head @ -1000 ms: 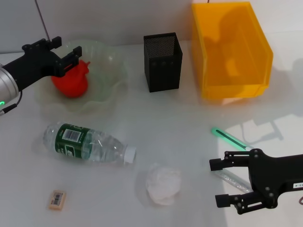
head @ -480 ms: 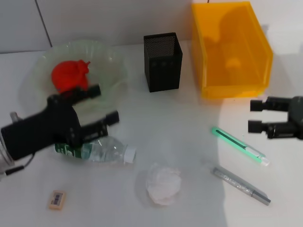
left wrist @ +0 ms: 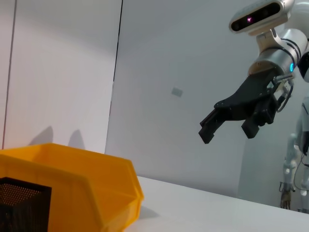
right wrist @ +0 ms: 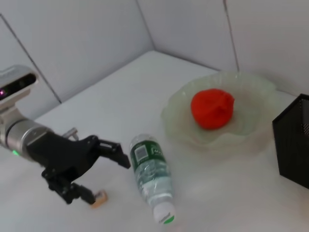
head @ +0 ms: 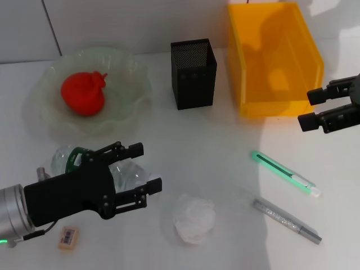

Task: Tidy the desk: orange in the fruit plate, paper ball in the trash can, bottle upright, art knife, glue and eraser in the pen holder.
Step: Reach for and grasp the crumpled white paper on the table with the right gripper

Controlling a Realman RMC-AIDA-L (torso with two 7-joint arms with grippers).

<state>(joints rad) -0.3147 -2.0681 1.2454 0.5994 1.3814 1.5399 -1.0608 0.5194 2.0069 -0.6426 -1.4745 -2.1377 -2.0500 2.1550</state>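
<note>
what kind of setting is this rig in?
Looks like a staged desk-tidying setup in a lab, not a real office: a bare white table against plain pale wall panels, holding only props such as an orange-yellow trash can, a black mesh pen holder and a lying bottle.

Bright, uneven light is washing over the white table (head: pixel 225 157), coming from above. The trash can (head: pixel 274 56) is glowing, throwing a soft orange tint at its base, and dark arm shadows are lying on its inside wall. The fruit plate (head: pixel 132 84) is catching pale glints. The left gripper (head: pixel 140 177) is smearing slightly at its edges. In the left wrist view the wall is looking dimmer, greyish.
</note>
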